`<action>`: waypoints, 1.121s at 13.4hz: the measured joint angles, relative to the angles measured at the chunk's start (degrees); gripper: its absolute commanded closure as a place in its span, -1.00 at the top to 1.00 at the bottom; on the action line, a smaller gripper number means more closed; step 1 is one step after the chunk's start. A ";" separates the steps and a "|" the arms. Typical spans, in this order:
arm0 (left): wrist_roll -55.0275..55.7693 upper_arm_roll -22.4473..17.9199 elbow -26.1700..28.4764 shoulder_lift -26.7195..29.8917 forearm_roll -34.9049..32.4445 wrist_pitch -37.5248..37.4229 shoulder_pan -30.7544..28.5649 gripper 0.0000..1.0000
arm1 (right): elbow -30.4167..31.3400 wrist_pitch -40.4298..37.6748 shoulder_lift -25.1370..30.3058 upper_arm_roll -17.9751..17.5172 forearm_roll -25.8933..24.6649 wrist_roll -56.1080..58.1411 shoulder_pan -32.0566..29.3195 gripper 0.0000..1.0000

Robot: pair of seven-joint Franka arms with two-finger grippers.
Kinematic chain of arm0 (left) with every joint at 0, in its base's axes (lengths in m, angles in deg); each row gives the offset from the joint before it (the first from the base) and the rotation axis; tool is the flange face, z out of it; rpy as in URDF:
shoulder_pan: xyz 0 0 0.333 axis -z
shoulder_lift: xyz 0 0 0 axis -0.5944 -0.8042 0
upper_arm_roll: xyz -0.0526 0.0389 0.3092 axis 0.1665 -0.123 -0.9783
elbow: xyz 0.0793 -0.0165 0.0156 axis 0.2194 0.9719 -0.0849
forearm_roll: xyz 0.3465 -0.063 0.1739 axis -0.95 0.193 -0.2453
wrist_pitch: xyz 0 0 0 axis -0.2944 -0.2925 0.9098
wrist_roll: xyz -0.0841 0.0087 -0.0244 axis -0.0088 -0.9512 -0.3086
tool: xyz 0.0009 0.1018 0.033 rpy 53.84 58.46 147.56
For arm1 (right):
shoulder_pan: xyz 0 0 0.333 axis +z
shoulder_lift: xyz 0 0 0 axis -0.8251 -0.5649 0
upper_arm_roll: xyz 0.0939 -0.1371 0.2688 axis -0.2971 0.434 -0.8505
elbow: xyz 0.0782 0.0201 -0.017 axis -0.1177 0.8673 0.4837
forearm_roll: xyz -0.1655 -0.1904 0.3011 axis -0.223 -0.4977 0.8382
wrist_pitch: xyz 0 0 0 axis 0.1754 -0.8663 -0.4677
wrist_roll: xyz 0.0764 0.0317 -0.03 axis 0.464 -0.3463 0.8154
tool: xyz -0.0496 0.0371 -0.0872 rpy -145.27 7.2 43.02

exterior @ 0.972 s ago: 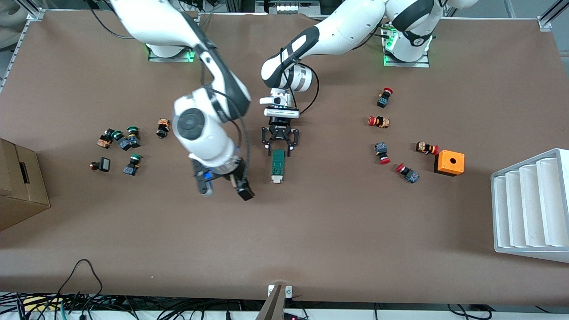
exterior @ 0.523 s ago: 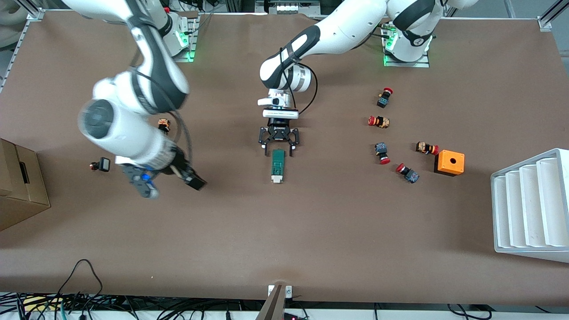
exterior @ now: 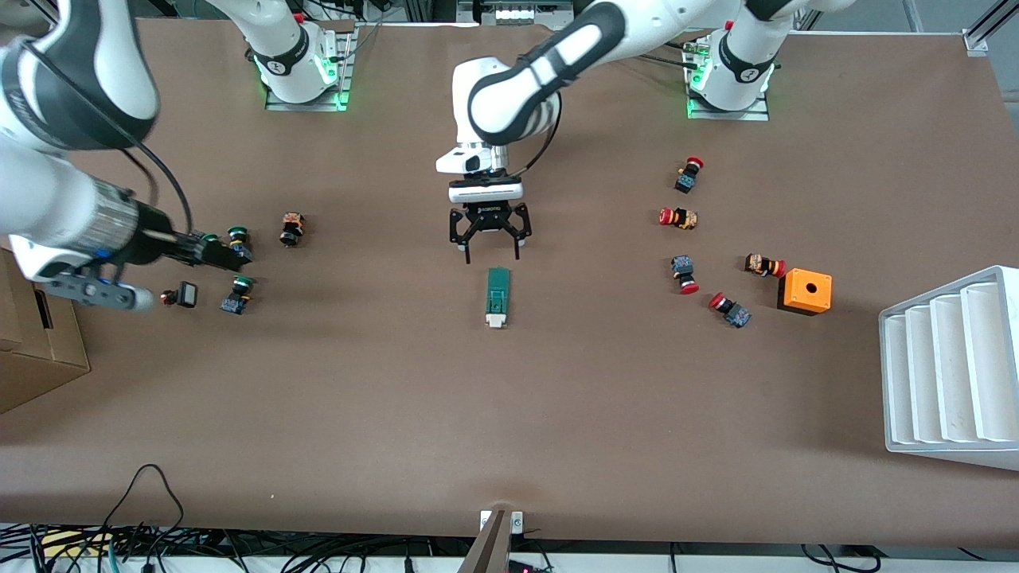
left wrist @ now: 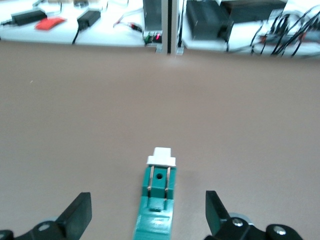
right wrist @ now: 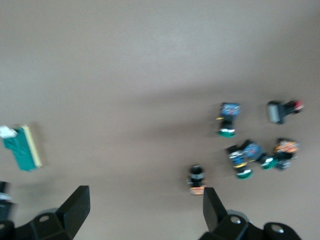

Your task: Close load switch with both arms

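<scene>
The load switch (exterior: 498, 297) is a narrow dark-green block with a white tab at the end nearer the front camera. It lies flat at mid-table. My left gripper (exterior: 493, 256) hangs open well above the table at the switch's green end, not touching it. In the left wrist view the switch (left wrist: 157, 200) lies between the spread fingers (left wrist: 80, 214) of that gripper (left wrist: 148, 216). My right gripper (exterior: 237, 256) is open and empty over the green-capped buttons toward the right arm's end. In the right wrist view (right wrist: 144, 210) the switch (right wrist: 20, 148) shows well off to one side.
Several green-capped buttons (exterior: 236, 237) lie under the right gripper. Several red-capped buttons (exterior: 678, 217) and an orange box (exterior: 805, 290) lie toward the left arm's end, beside a white ribbed rack (exterior: 951, 370). A cardboard box (exterior: 36, 334) stands at the right arm's end.
My right arm has swung away from beside the switch to over the green-capped buttons. My left gripper has drawn back from straddling the switch's green end toward its base.
</scene>
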 measured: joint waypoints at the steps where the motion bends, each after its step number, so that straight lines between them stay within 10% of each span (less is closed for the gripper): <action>1: -5.92 4.35 -0.11 0.55 4.44 0.01 -4.99 1.00 | 1.25 -0.17 1.39 -0.03 -1.58 4.70 -0.99 0.99; 7: -34.78 17.59 -5.60 1.15 32.91 -12.35 -22.99 1.00 | 5.28 -0.15 5.96 -0.10 -2.92 20.66 -5.57 0.99; 15: -65.72 17.36 -25.59 0.74 59.04 -47.34 -33.36 1.00 | 5.66 1.40 6.06 -0.47 -2.95 25.77 -5.56 0.99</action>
